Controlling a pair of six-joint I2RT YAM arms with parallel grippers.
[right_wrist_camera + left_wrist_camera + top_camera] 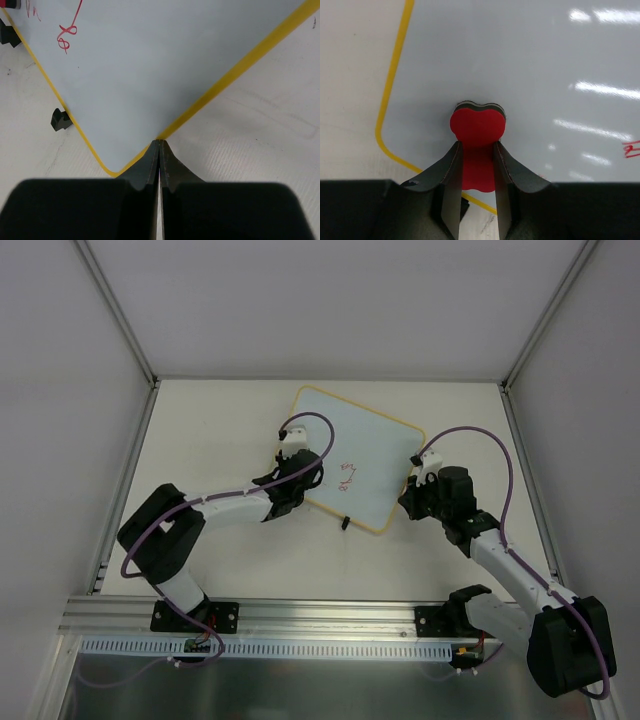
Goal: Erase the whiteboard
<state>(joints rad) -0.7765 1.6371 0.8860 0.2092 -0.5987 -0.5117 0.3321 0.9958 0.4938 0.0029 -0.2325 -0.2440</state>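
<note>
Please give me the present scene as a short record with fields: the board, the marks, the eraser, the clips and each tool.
whiteboard: lies on the table, turned at an angle to its edges, yellow frame
red marks: near the board's middle, not yet erased
eraser: red face, over the white surface, apart from the marks
left tool: shut on the eraser
right tool: shut, holds nothing, tip at the yellow frame near a corner
black clips: two, along one edge of the board
</note>
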